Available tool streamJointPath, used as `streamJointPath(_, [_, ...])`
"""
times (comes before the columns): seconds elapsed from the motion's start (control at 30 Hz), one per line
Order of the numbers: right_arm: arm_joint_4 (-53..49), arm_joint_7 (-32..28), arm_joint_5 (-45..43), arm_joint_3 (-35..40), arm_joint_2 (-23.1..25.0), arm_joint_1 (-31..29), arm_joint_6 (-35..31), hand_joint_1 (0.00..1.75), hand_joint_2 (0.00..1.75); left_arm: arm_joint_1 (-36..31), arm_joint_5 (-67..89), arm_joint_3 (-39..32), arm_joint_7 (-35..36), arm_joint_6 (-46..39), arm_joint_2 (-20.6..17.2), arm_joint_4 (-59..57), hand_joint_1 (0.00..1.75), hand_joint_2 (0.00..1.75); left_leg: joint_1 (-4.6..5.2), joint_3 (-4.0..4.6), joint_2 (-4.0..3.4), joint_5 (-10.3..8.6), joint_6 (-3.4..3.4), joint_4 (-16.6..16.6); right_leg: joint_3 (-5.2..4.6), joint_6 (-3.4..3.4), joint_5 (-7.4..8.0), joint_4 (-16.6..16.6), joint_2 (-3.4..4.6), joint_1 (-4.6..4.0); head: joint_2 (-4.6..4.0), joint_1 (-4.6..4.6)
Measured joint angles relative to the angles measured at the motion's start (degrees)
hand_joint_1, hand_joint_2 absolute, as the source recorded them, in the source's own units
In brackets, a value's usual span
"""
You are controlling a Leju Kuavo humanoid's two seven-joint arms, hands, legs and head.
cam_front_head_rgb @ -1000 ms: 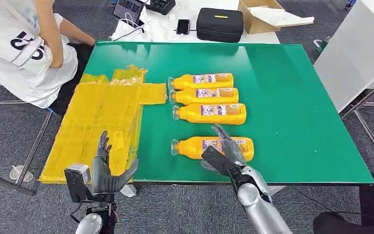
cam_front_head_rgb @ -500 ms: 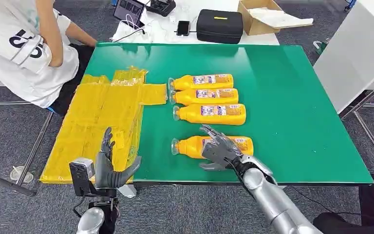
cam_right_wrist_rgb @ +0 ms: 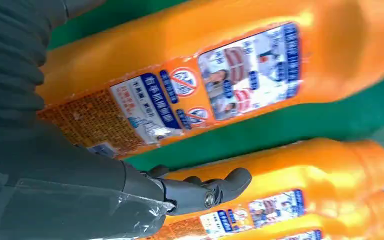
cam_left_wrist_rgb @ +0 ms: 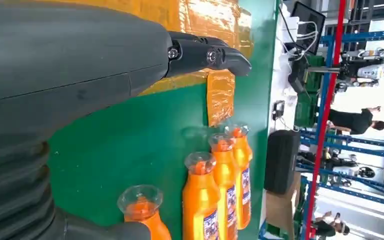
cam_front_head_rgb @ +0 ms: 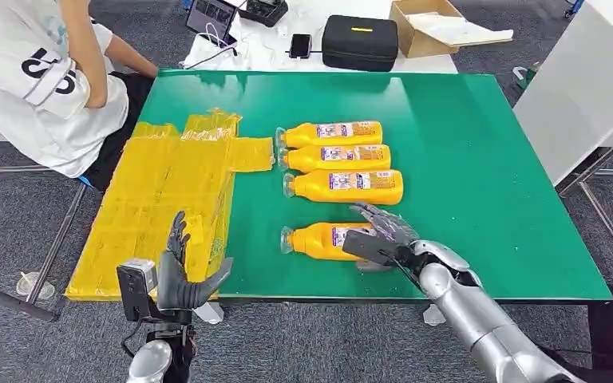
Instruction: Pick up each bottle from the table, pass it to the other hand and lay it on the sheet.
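Right hand now lower and flatter than half a second ago, draped over the label end of the nearest bottle instead of hovering above it with fingers raised. Fingers spread across the top of the bottle, thumb toward the near side; not yet closed round it, so nothing gripped as far as the head view tells. Same story from the right wrist view: palm right against the label, one dark finger reaching past the far flank toward the next bottle, still apart from the thumb.

Bottle itself unmoved: lying on its side on the green surface, cap pointing toward the yellow sheet, a little apart from the row of three bottles farther back. Sheet without any bottle on it.

Left hand barely shifted, waiting open near the front edge over the sheet's near corner, fingers up and apart, holding nothing. Person in a white shirt seated at the far left corner, clear of the work.

Meaning for the task: reach done, grasp about to start, first of four bottles. Likely next: wrap round the body, lift, carry leftward for the handover. Risk, as a judgement: round smooth bottle could roll away under a shallow, top-down grip.
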State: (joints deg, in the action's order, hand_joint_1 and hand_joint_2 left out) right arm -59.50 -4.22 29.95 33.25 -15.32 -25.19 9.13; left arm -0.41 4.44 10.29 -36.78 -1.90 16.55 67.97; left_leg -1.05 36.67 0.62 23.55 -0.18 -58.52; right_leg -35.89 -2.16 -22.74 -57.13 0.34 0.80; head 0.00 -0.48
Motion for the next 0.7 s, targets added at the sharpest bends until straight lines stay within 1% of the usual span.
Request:
streamJointPath(0.2, [0.3, 1.8, 1.4, 2.6, -0.6, -0.7, -0.5, 0.00, 1.75, 0.0, 0.1, -0.3, 0.4, -0.3, 0.0, -0.3, 0.00, 1.75, -0.01, 0.00, -0.01, 0.01, 0.00, 0.0, -0.01, 0.00, -0.01, 0.0, 0.00, -0.01, 0.00, 0.00])
streamJointPath(0.53, [1.7, 2.2, 1.7, 4.3, -0.8, -1.8, -0.2, 0.02, 1.75, -0.1, 0.2, -0.4, 0.7, -0.3, 0.0, -0.5, 0.00, 1.75, 0.00, -0.06, -0.01, 0.01, 0.00, 0.0, 0.03, 0.00, 0.00, 0.0, 0.01, 0.00, 0.02, 0.00])
streamJointPath(0.57, [2.1, 2.3, 1.6, 4.6, -0.8, -2.1, 0.2, 0.44, 1.75, -0.2, 0.2, -0.4, 0.7, -0.3, 0.0, -0.7, 0.00, 1.75, 0.00, -0.07, -0.02, 0.01, 0.00, 0.0, 0.03, 0.00, 0.00, 0.0, 0.01, 0.00, 0.00, 0.00])
streamJointPath(0.6, [2.7, 2.3, 1.4, 5.0, -0.8, -2.5, 0.7, 1.66, 1.75, -0.3, 0.2, -0.4, 0.8, -0.3, 0.0, -0.8, 0.00, 1.75, -0.01, -0.09, -0.03, 0.01, 0.00, 0.0, 0.04, 0.00, 0.00, 0.0, 0.01, 0.00, 0.00, 0.00])
streamJointPath(0.63, [3.1, 2.3, 1.2, 5.3, -0.8, -2.9, 0.9, 1.75, 1.75, -0.4, 0.2, -0.3, 0.9, -0.3, 0.0, -0.9, 0.00, 1.75, -0.01, -0.12, -0.03, 0.01, 0.00, 0.0, 0.06, 0.00, 0.00, 0.0, 0.01, 0.00, 0.00, 0.00])
streamJointPath(0.7, [4.4, 1.9, 0.7, 5.8, -0.8, -3.7, 1.2, 1.75, 1.75, -0.6, 0.2, -0.3, 1.0, -0.3, 0.1, -1.1, 0.00, 1.75, -0.01, -0.18, -0.02, 0.01, 0.00, 0.0, 0.12, 0.00, -0.01, 0.0, 0.00, -0.01, 0.00, 0.02])
